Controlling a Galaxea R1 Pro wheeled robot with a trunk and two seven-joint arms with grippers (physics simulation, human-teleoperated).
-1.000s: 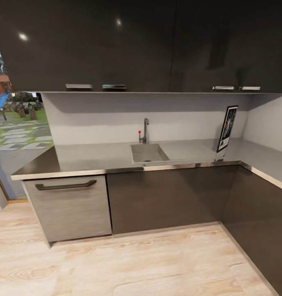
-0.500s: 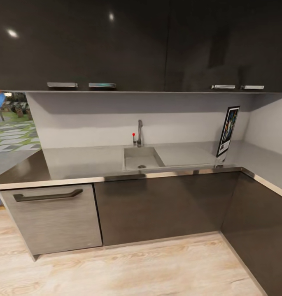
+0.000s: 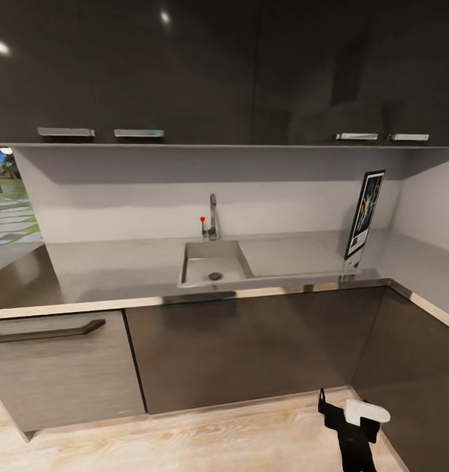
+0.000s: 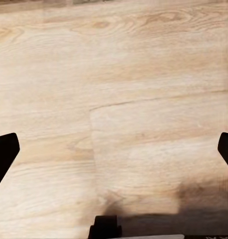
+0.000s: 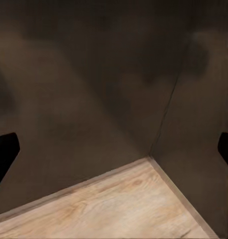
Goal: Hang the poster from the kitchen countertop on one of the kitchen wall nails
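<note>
Approach step, no grasp yet. Poster [image 3: 364, 215] stands upright on the table [image 3: 119, 269] at 2 o'clock, right of the sink [image 3: 214, 262]. Both end effectors spread, empty, left pointing floorward, right at the lower cabinets. Next: close in, raise right end effector [image 3: 352, 419] to the poster.

wall nails too small to tell, right tool [image 3: 352, 426] cut off by frame edge

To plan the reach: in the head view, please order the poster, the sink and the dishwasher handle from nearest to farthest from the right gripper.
From the right gripper:
1. Poster, upright on the counter's right end.
2. Sink, mid-counter.
3. Dishwasher handle, far left.
</note>
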